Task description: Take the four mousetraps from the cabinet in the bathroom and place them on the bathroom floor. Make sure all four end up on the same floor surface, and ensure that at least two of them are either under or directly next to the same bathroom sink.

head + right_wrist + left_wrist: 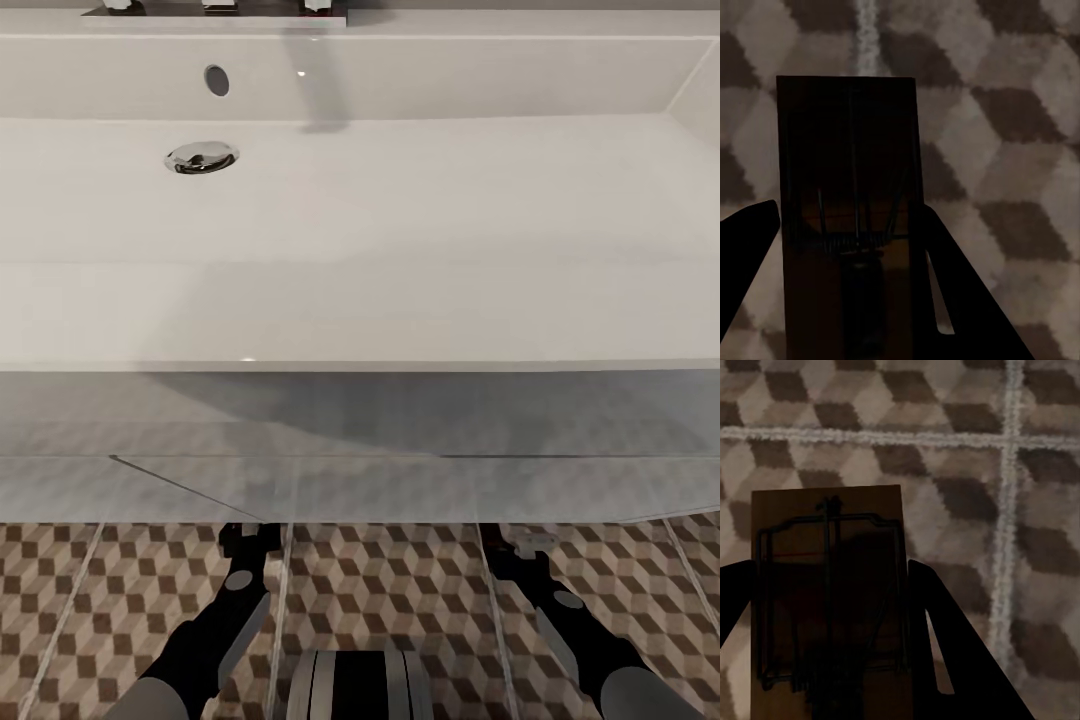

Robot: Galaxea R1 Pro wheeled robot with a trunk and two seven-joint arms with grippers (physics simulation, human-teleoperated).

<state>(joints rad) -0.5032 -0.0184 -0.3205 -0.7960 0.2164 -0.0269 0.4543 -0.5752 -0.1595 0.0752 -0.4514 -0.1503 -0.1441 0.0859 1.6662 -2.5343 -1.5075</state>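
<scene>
Two mousetraps show, each a brown wooden board with dark wire parts. One mousetrap (829,547) sits between the black fingers of my left gripper (831,577), which is shut on its long edges just above the cube-patterned bathroom floor (960,450). The other mousetrap (847,135) is held the same way in my right gripper (847,210), over the same tiles (1005,150). In the head view both arms (240,585) (530,570) reach forward under the front of the white bathroom sink (400,300). The cabinet front is in view.
The basin has a chrome drain (200,157) and an overflow hole (216,80). A glossy white vanity front (360,480) overhangs the floor tiles (390,590) and hides my grippers from the head camera. My own base (360,685) is at the bottom edge.
</scene>
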